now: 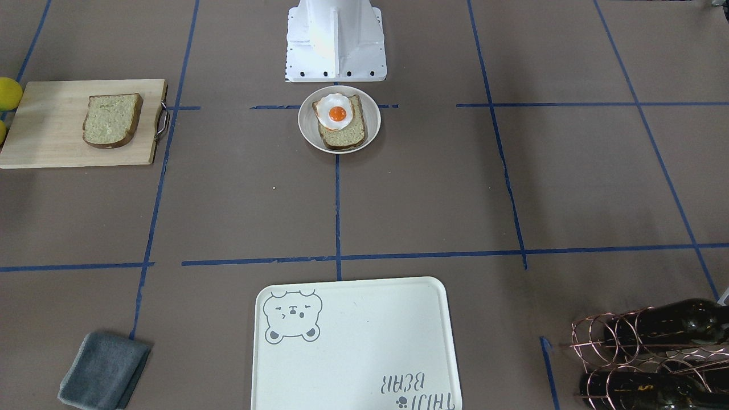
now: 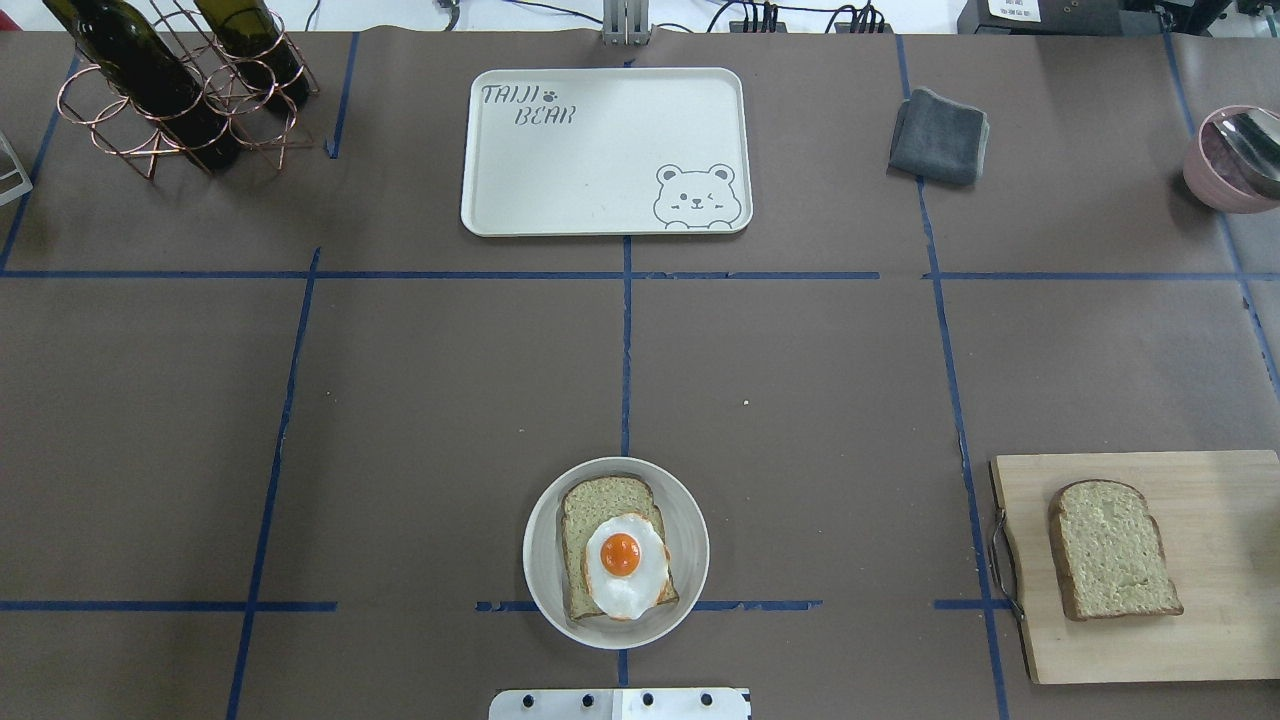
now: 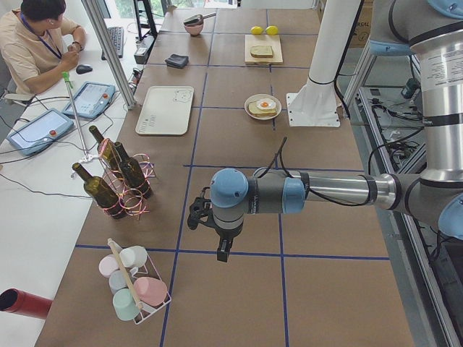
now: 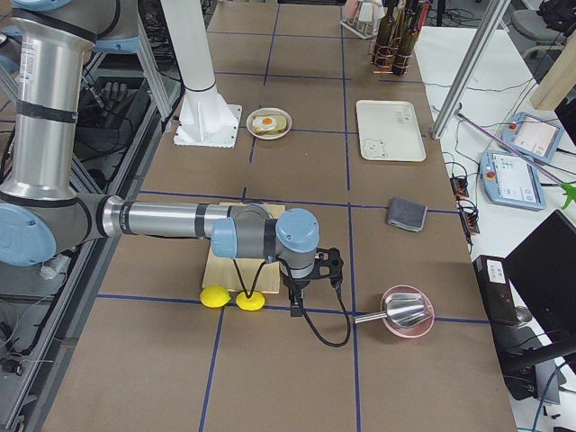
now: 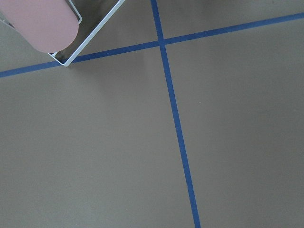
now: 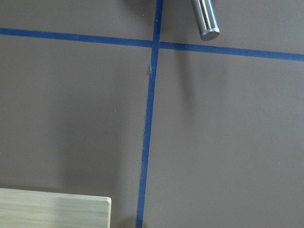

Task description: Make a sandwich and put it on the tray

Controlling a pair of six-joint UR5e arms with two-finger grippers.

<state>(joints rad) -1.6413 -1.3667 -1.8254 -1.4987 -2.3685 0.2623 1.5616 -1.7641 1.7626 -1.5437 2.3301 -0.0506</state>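
Note:
A small whitish bowl [image 2: 692, 530] near the robot base holds one bread slice [image 2: 598, 500] with a fried egg [image 2: 622, 560] on top; it also shows in the front view [image 1: 373, 117]. A second bread slice [image 2: 1112, 548] lies on the wooden cutting board [image 2: 1220, 500] at the robot's right. The off-white bear tray [image 2: 590, 150] lies bare at the table's far side. The left gripper [image 3: 224, 253] hangs over bare table far out to the left. The right gripper [image 4: 294, 306] hangs beyond the cutting board, by two lemons. I cannot tell whether either is open.
A copper rack with dark bottles [image 2: 170, 90] stands far left. A folded grey cloth [image 2: 938, 136] lies right of the tray. A pink bowl with a metal scoop [image 2: 1225, 160] sits far right. A wire rack of pastel cups [image 3: 134, 285] stands near the left gripper.

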